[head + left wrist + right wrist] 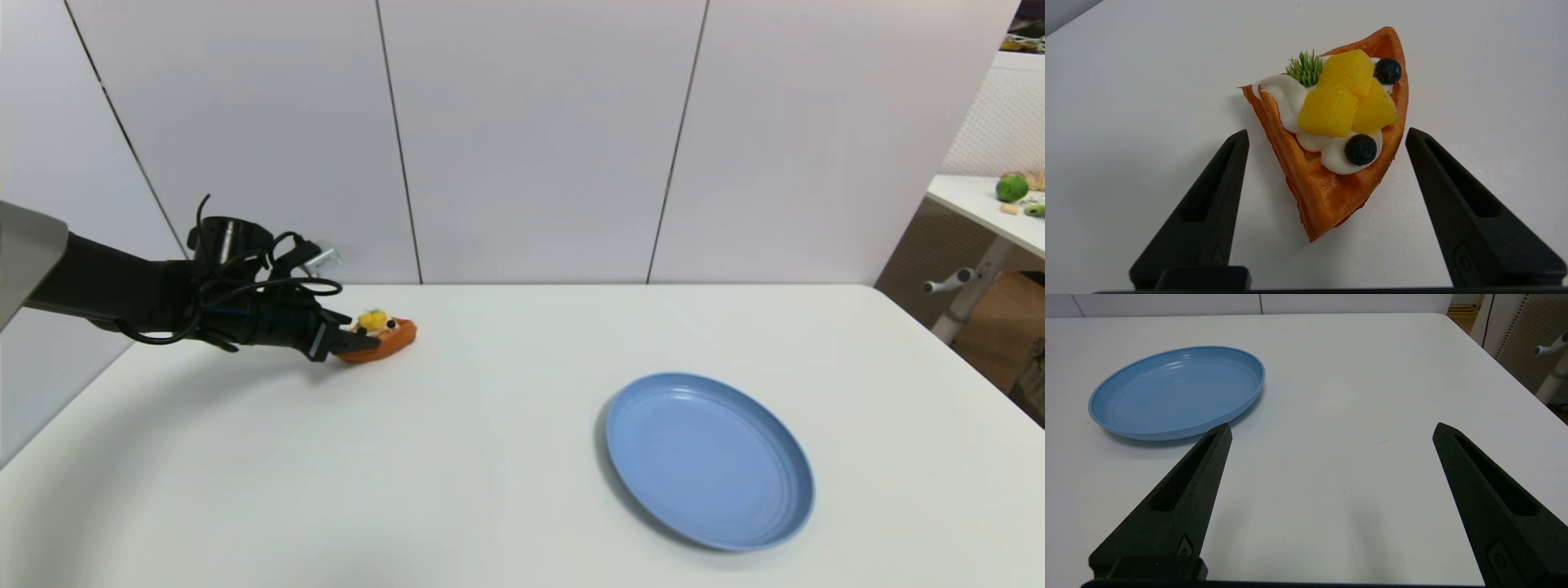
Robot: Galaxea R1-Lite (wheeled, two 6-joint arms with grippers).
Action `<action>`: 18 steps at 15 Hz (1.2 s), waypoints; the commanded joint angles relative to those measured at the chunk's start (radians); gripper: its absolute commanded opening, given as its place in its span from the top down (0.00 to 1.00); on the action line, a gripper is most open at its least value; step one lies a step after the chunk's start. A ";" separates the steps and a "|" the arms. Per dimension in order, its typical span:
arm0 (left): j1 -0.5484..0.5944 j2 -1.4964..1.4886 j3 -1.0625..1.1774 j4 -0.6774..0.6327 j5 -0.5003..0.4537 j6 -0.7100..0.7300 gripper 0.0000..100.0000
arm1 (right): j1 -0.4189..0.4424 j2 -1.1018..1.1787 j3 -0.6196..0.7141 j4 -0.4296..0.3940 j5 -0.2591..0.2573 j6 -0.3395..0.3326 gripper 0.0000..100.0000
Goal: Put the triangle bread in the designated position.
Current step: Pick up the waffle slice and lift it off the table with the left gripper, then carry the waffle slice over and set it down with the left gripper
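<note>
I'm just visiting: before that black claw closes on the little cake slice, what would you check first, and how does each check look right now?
1. Left gripper open: ok.
2. Orange-brown wedge-shaped triangle bread with cream, yellow fruit and dark berries lies between its fingers: ok.
3. Fingers clear of the bread's sides: ok, gaps show.
4. Fingers low enough to grip: ok.
5. Round blue plastic plate bare and ready: ok.
6. Right gripper out of the way, open, beside the plate: ok.

- A white table (506, 490) carries everything.
- The triangle bread (382, 336) lies flat near the far left corner.
- A blue plate (709, 459) sits toward the right edge, well apart from it.
</note>
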 commanded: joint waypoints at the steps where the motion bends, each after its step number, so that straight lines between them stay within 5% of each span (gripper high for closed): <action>1: -0.009 0.010 -0.006 0.034 -0.005 0.000 1.00 | 0.000 0.000 0.002 0.000 0.000 -0.001 0.00; 11: -0.049 -0.033 -0.183 0.068 -0.009 -0.046 1.00 | 0.000 0.000 0.002 -0.001 0.000 0.001 0.00; 18: -0.325 0.079 -0.473 0.065 -0.009 -0.181 1.00 | 0.000 0.000 0.002 0.000 0.000 0.001 0.00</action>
